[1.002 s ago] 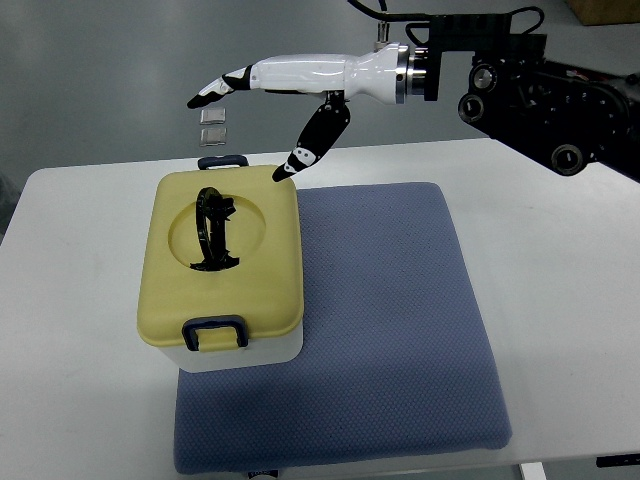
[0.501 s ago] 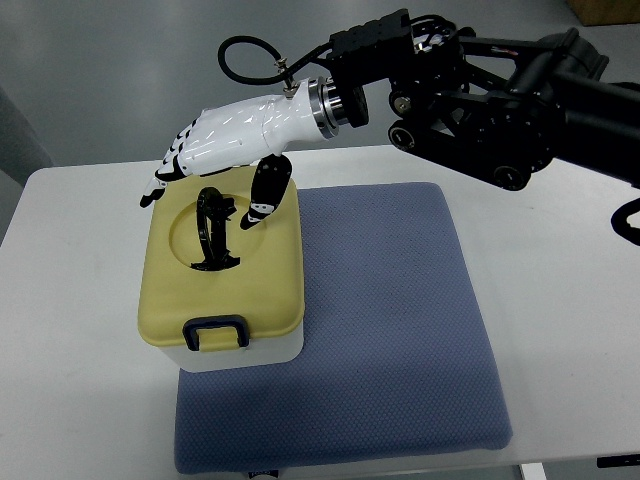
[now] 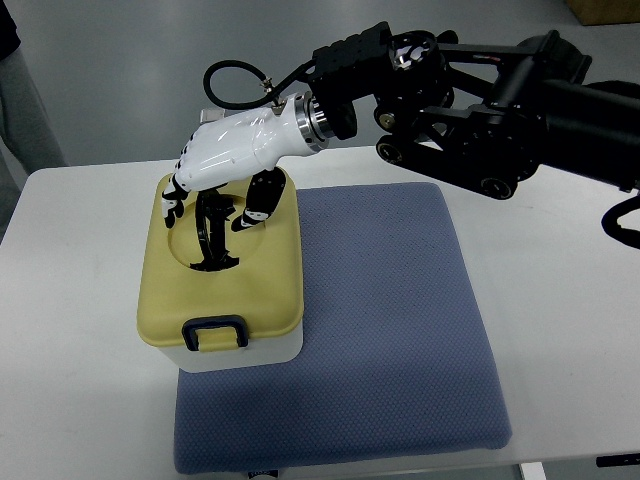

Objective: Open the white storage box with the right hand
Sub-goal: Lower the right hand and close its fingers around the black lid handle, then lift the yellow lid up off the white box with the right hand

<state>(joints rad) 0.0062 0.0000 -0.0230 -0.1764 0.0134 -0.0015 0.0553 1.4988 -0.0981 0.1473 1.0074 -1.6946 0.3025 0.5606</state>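
Note:
The white storage box [image 3: 235, 356] with a pale yellow lid [image 3: 225, 285] stands on the left part of a blue mat. A black handle [image 3: 212, 235] stands upright in the lid's round recess, and a dark latch [image 3: 213, 331] sits at the near edge. My right hand [image 3: 208, 205], white with black fingertips, hovers over the far part of the lid. Its fingers [image 3: 176, 196] curl down left of the handle and the thumb [image 3: 258, 200] comes down on its right. They bracket the handle without clasping it. The left arm is out of view.
The blue padded mat [image 3: 380, 320] covers the middle of the white table [image 3: 560, 280]. My right arm's black links [image 3: 470, 95] span the upper right. The edge of a person's clothing [image 3: 25, 100] shows at the far left edge.
My right hand has swung from beyond the box's far edge to over the lid and dropped lower, its fingers and thumb coming down on either side of the handle.

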